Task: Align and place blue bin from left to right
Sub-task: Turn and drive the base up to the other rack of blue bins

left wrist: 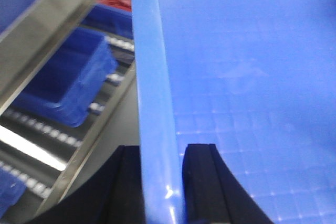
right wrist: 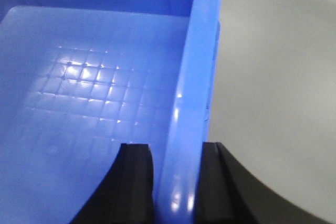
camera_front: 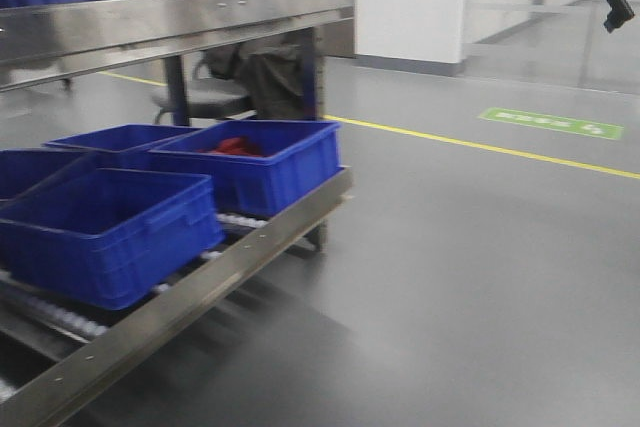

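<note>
Two-arm carry of the blue bin (left wrist: 252,77) - not yet on the rack (camera_front: 200,282).

Front view: neither pincer nor the carried bin shows. We see only the shelved bins (camera_front: 105,232) on the rollers, one holding something red (camera_front: 232,145).
Left wrist view: the left pincer (left wrist: 163,153) is clamped astride the bin's left wall, one finger inside and one outside. The bin's base spreads to the pincer's right, and the rack lies to its left and beyond.
Right wrist view: the right pincer (right wrist: 172,150) is clamped likewise on the opposite wall, with bare floor (right wrist: 278,77) to its right.
We judge that the opposed rim grips keep the bin level and square - ready for lining up with the row.
</note>
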Controlling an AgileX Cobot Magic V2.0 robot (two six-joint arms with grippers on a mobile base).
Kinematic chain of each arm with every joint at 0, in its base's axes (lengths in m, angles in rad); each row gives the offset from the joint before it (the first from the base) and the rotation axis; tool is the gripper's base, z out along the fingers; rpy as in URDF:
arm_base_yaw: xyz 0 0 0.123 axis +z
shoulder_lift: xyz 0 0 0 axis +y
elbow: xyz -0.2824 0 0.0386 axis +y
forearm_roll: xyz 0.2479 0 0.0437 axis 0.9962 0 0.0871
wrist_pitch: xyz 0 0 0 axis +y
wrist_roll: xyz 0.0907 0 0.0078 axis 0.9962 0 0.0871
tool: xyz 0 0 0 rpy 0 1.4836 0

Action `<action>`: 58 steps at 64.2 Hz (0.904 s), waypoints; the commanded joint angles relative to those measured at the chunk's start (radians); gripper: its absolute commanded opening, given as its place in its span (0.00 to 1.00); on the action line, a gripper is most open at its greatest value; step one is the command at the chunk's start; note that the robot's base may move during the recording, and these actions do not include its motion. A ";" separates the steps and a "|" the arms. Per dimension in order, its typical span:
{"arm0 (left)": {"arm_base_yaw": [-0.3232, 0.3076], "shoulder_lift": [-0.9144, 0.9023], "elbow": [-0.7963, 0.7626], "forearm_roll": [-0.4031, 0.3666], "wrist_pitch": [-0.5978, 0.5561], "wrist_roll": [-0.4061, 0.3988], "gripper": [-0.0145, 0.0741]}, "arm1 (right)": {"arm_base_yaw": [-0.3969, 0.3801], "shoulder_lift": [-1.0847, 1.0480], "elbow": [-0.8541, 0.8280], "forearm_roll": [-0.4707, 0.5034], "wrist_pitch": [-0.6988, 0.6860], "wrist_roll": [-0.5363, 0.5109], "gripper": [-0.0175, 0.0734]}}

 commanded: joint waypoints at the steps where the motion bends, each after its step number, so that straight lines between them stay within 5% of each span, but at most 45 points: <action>1: -0.006 -0.023 -0.019 -0.009 -0.079 0.015 0.15 | 0.007 -0.026 -0.020 -0.001 -0.154 -0.038 0.11; 58: -0.006 -0.023 -0.019 -0.009 -0.079 0.015 0.15 | 0.007 -0.026 -0.020 -0.001 -0.154 -0.038 0.11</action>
